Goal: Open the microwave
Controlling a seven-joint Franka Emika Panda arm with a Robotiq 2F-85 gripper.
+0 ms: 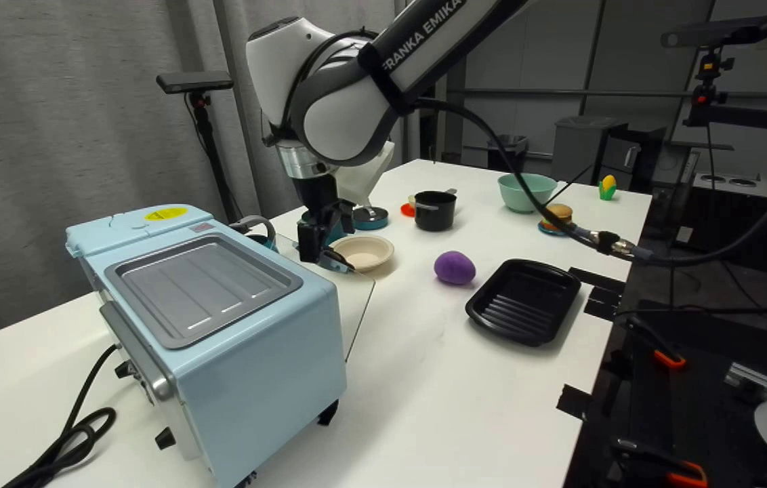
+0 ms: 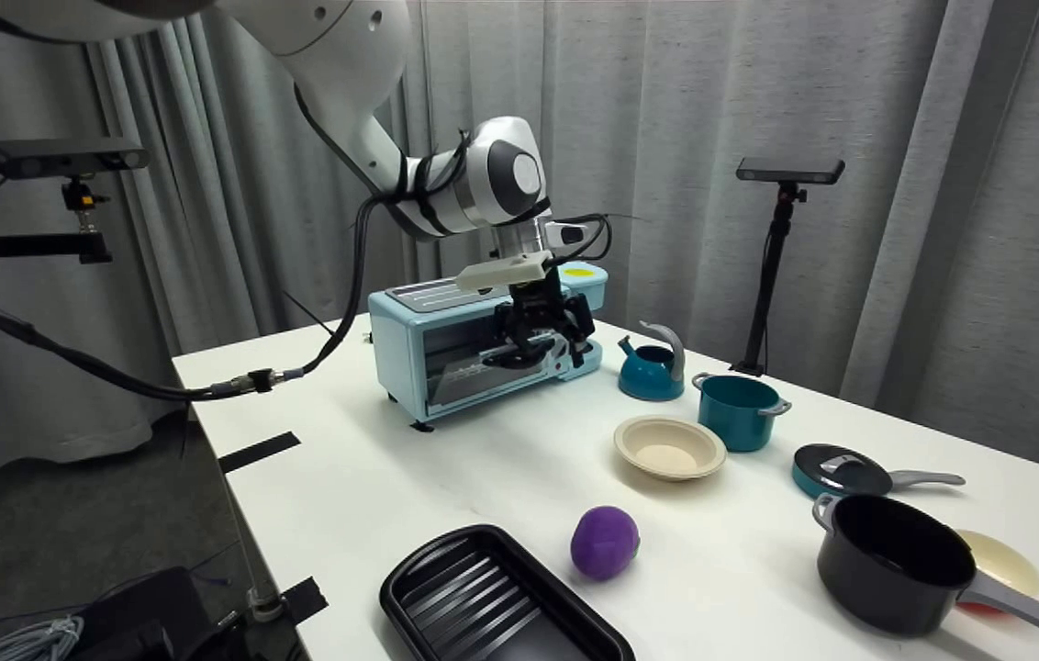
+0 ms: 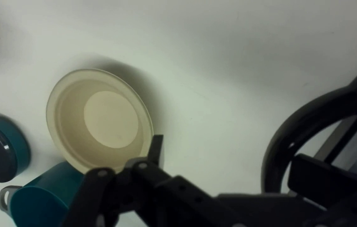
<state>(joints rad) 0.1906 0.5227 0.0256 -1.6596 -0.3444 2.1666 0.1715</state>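
Microwave (image 1: 255,352) just beside pincer (image 3: 230,157); jaws apart, one finger (image 3: 311,179) by handle (image 3: 274,157).

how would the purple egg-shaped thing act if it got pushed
The purple thing would likely roll, since its sides are rounded. Being somewhat longer than wide, it may veer rather than run straight. Its smooth-looking surface could make it slippery.

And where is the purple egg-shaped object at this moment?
In an exterior view, the purple egg-shaped object lies on the white tabletop, between the round beige bowl to the left and the black ridged rectangular tray to the right.
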